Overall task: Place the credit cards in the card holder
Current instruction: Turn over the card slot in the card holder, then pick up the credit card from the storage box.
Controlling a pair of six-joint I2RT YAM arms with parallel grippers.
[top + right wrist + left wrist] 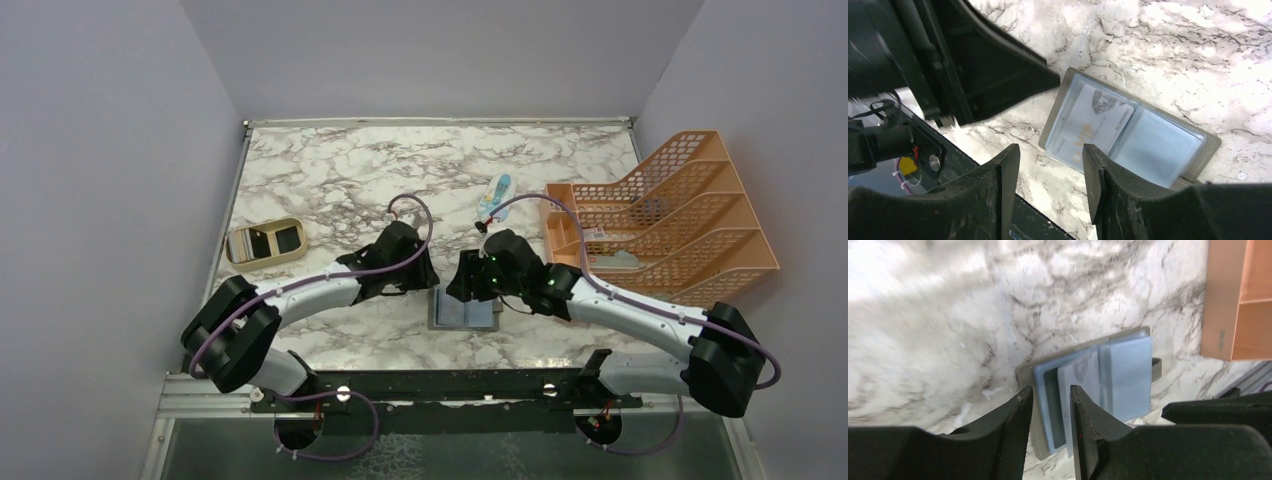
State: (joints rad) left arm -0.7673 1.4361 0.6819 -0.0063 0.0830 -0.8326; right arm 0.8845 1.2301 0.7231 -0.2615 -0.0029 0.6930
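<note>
The card holder [466, 314] lies open and flat on the marble near the front edge, a grey wallet with pale blue pockets [1153, 145]. One credit card [1090, 125], pale with a crest and orange print, rests tilted on one half of it and seems partly tucked into that pocket [1079, 374]. My left gripper [1050, 396] hovers open just over that half of the card holder [1128, 372], with nothing between its fingers. My right gripper [1050, 156] is open and empty too, above the holder's far edge. In the top view both grippers [425, 283] [463, 290] meet above the wallet.
An orange mesh file rack [660, 225] stands at the right, and its corner [1230, 300] shows close by in the left wrist view. A tan two-compartment tray [265, 243] sits at the left. A blue-and-white packet [495, 196] lies behind. The black front rail [450, 386] is just below the wallet.
</note>
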